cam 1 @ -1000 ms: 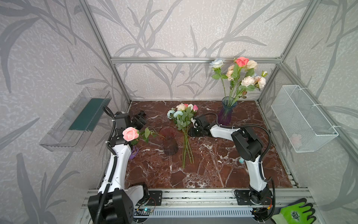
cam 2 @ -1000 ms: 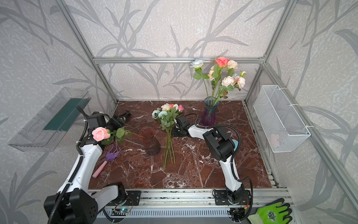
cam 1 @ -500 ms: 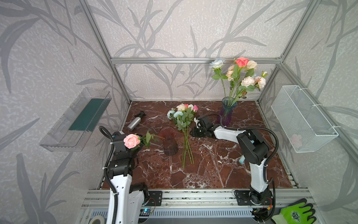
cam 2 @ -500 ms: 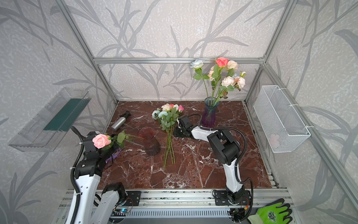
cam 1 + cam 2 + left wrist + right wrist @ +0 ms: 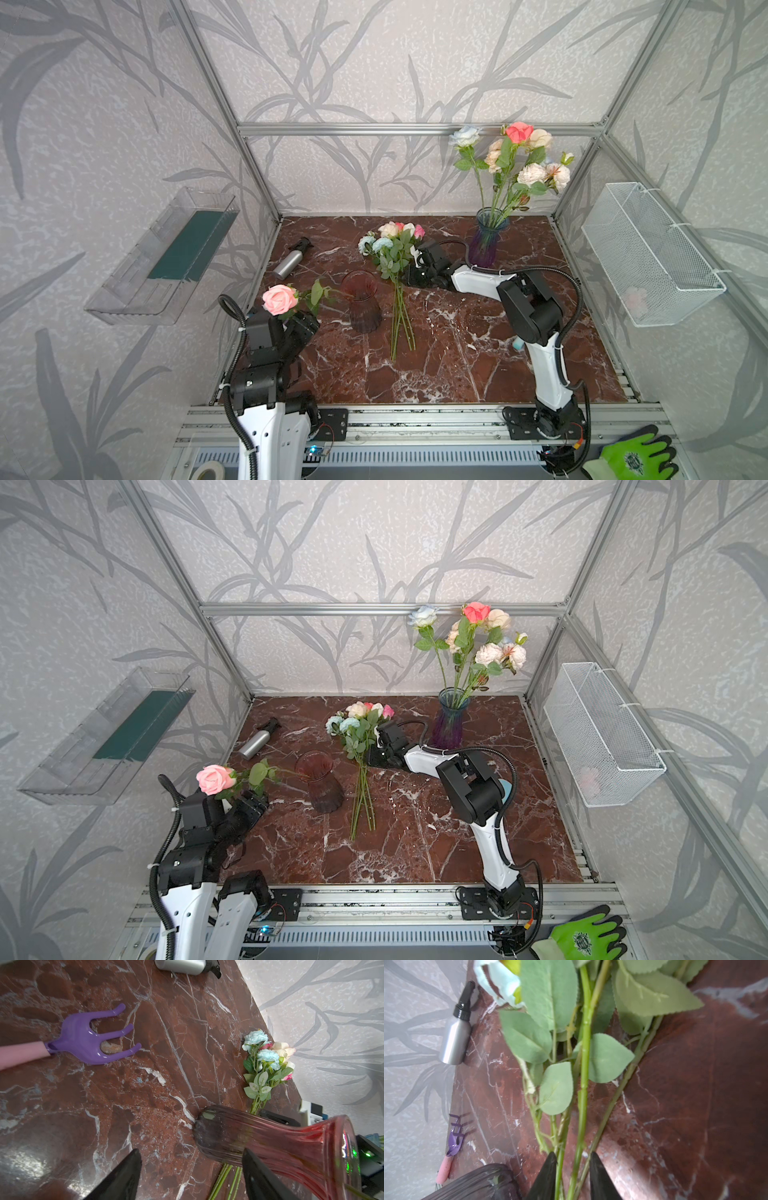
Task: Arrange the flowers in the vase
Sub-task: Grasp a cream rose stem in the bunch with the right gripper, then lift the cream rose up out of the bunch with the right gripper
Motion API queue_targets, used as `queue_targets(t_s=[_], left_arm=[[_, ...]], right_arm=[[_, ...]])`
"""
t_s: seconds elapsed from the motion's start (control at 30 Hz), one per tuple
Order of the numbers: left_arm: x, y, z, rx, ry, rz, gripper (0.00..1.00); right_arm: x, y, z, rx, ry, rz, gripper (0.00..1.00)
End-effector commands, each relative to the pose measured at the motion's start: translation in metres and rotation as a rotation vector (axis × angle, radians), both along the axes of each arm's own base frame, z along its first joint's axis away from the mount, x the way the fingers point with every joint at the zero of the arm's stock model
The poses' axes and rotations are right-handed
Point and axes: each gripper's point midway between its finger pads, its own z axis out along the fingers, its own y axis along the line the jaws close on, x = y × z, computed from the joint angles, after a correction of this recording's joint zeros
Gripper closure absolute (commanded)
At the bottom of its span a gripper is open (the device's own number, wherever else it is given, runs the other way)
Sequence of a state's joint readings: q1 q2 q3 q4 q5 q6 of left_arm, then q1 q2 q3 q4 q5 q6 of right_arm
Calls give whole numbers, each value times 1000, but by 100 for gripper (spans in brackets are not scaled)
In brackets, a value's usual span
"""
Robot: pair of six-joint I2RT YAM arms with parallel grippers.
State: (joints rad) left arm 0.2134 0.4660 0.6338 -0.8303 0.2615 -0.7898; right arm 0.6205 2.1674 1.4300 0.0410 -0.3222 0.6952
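On the marble table (image 5: 457,353) the flowers (image 5: 392,253) lie in a loose bundle, with the right gripper (image 5: 573,1159) closing around their green stems just below the leaves. Jaws apart and empty, the left gripper (image 5: 191,1157) sits beside the red vase (image 5: 270,1142) — a pink rose (image 5: 279,299) leans out above it.

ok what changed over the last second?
The left gripper pulled back from the far left of the table toward the front edge, open and empty, uncovering the spray bottle. The pink rose stays with its stem in the red vase. The right gripper stays at the stems of the bunch lying on the table.
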Motion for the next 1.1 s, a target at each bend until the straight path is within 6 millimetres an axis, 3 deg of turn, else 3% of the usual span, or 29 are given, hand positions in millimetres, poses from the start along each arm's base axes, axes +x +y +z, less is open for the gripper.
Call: queue_targets(t_s=[0.0, 0.2, 0.5, 0.83, 1.07], left_arm=[[-4, -18, -10, -103, 22, -52, 28], [-2, -32, -23, -168, 29, -104, 34], [8, -57, -29, -221, 16, -231, 36], [8, -76, -41, -185, 31, -304, 36], [10, -78, -49, -185, 21, -304, 36]], right_arm=[[4, 1, 0, 8, 15, -9, 76], [3, 0, 15, 56, -10, -14, 98], [-8, -28, 77, 108, -132, -74, 100], [-19, -58, 130, 121, -265, -130, 100], [-37, -76, 228, 157, -525, -117, 100]])
